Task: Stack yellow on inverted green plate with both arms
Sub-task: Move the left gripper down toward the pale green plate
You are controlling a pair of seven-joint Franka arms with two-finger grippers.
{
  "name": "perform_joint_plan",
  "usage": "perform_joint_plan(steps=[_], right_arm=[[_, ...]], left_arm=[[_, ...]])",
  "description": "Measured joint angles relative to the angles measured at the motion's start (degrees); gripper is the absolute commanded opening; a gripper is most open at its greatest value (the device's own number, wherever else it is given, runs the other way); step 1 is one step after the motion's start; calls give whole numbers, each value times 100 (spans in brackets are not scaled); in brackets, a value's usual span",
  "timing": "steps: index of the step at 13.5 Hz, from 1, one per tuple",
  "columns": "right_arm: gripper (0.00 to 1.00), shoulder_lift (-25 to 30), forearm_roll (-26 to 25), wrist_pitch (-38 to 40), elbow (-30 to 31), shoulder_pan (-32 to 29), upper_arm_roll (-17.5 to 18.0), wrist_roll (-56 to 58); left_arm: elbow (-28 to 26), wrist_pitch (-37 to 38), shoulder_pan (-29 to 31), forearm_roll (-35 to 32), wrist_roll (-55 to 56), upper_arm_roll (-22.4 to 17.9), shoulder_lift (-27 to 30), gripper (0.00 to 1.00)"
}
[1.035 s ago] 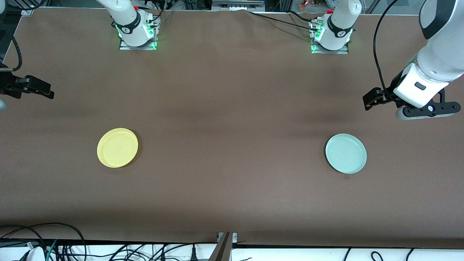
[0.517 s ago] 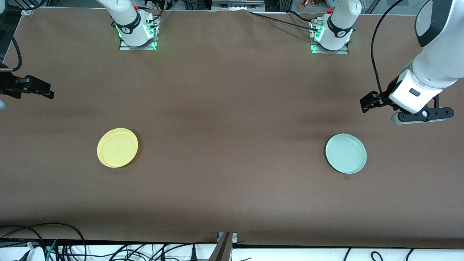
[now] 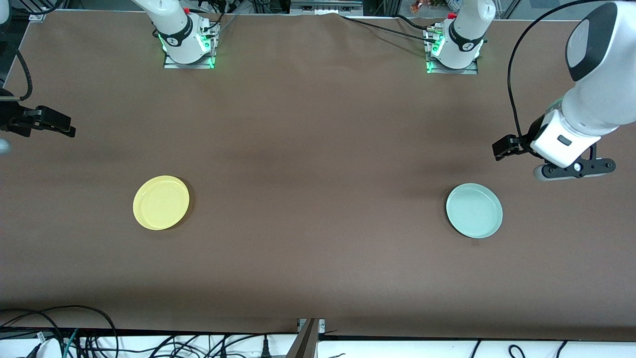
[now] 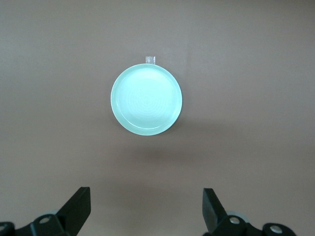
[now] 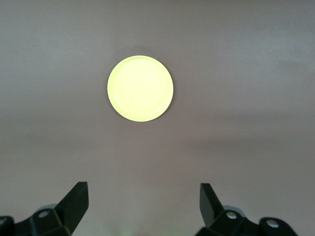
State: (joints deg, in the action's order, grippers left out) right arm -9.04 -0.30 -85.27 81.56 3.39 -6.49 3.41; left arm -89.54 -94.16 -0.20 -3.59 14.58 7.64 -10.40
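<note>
The yellow plate point(image 3: 161, 202) lies rim up on the brown table toward the right arm's end; it also shows in the right wrist view point(image 5: 140, 88). The pale green plate point(image 3: 474, 210) lies rim up toward the left arm's end and shows in the left wrist view point(image 4: 146, 100). My left gripper point(image 3: 503, 148) hangs open and empty over bare table close to the green plate; it is also in its wrist view point(image 4: 146, 211). My right gripper point(image 3: 54, 125) is open and empty over the table's edge at the right arm's end, well apart from the yellow plate; it is also in its wrist view point(image 5: 142, 206).
The two arm bases point(image 3: 188, 44) point(image 3: 453, 49) stand at the table's edge farthest from the front camera. Cables point(image 3: 74, 338) lie along the nearest edge. A small clear tab point(image 4: 150, 59) lies beside the green plate. Bare brown table lies between the plates.
My left arm has come down and shifted a little toward the green plate. The right arm has hardly moved. Both plates lie where they were.
</note>
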Motion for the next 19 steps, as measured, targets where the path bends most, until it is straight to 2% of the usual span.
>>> perform_joint_plan(steps=[6,11,19], right_arm=[[100,-25,0,4,-22,0,-3,0],[100,-25,-1,10,-39,-5,-26,0],[100,-24,-2,49,-46,-10,-37,120]], left_arm=[[67,9,-15,-214,-1,8,-324,100],[94,-24,100,-266,-267,-31,-822,100],[-10,-1852,828,-269,-1023,-58,-2166,100]])
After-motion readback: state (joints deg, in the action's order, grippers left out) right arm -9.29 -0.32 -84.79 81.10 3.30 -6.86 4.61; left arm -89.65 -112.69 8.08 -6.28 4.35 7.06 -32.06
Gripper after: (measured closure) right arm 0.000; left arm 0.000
